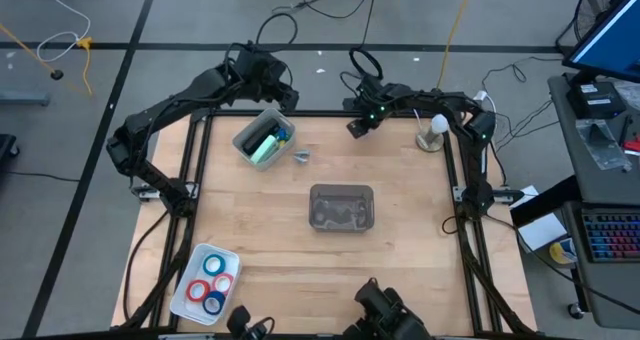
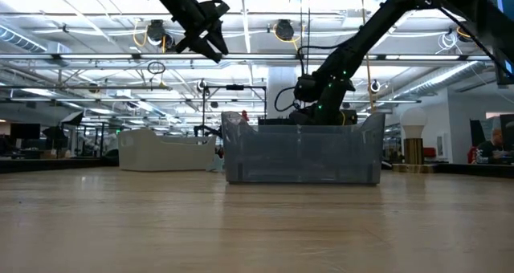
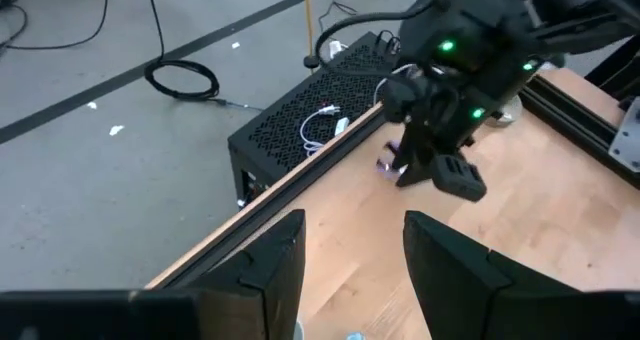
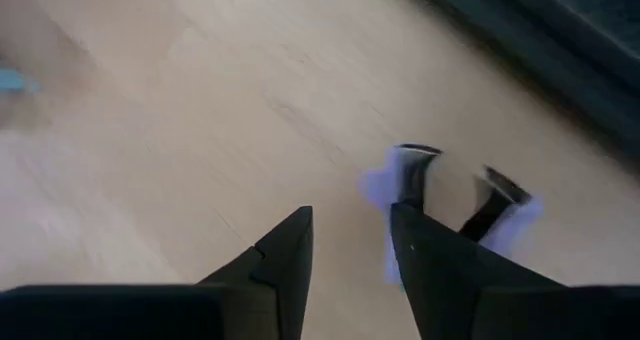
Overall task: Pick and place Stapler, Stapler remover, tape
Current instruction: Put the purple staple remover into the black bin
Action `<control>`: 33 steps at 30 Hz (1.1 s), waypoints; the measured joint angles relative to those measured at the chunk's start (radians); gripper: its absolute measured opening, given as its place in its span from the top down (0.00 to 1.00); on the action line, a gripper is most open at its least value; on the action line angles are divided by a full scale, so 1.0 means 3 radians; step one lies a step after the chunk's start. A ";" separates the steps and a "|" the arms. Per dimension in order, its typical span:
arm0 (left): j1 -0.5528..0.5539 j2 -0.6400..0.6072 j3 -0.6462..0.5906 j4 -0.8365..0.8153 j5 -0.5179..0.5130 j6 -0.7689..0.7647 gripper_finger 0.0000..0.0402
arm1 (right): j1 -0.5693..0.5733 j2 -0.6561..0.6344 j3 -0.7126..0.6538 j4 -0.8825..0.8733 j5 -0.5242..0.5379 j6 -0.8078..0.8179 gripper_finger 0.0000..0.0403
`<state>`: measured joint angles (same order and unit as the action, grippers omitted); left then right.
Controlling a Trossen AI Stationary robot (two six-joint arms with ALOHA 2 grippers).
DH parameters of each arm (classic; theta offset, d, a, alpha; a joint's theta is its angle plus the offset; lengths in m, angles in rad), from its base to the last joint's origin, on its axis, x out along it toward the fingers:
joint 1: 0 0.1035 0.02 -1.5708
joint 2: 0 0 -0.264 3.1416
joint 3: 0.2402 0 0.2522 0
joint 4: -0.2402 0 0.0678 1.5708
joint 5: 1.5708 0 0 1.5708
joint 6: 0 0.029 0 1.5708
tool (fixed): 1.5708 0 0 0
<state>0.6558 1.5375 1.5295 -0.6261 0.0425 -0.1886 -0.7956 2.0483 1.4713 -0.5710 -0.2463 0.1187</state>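
Observation:
The mint-green stapler [image 1: 262, 146] lies in a pale tray [image 1: 243, 138] at the table's far left, next to a blue item. My left gripper [image 1: 283, 88] hangs open, high above that tray's far side [image 3: 355, 220]. One silvery stapler remover [image 1: 301, 157] lies on the bare wood beside the tray. My right gripper [image 1: 356, 128] is open and low over the table's far edge [image 4: 350, 215]. A second small stapler remover [image 4: 450, 195] lies on the wood just beside one of its fingers, not between them. Several tape rings [image 1: 212, 280] rest in a white tray at the near left. My right gripper points down at the wood from above. One finger [image 4: 405, 230] stands right against the small stapler remover's edge [image 4: 412, 175]; whether it touches it, I cannot tell. The remover lies on the table outside the gap.
A clear plastic bin [image 1: 342, 207] stands in the table's middle. A white bulb-shaped object [image 1: 433, 130] sits on a base at the far right corner. A black perforated box [image 3: 310, 130] and cables lie beyond the far edge. Bare wood stretches along the near and right sides.

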 joint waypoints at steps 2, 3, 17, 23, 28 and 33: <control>-0.0023 0.0000 0.0000 -0.0011 -0.0004 0.0000 0.58 | 0.0005 0.0075 0.0004 -0.0052 -0.0045 0.0039 0.67; -0.0035 0.0000 0.0000 -0.0023 -0.0008 0.0000 0.58 | 0.0006 0.0108 0.0004 -0.0063 -0.0072 0.0065 0.67; -0.0129 0.0000 0.0000 -0.0098 -0.0062 0.0038 0.58 | 0.0001 0.0124 -0.0008 -0.0094 -0.0039 0.0212 0.90; -0.0137 0.0000 0.0000 -0.0111 -0.0062 0.0037 0.58 | -0.0001 0.0123 -0.0011 -0.0101 -0.0026 0.0207 0.99; -0.0136 0.0000 0.0000 -0.0122 -0.0062 0.0037 0.58 | 0.0004 0.0033 -0.0011 -0.0084 0.0155 0.0136 1.00; -0.0136 0.0000 0.0000 -0.0121 -0.0063 0.0037 0.58 | -0.0022 -0.0102 -0.0030 -0.0131 0.0334 0.0062 1.00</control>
<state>0.6151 1.5375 1.5295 -0.6624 0.0235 -0.1776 -0.8022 2.0178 1.4625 -0.6102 -0.1461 0.1371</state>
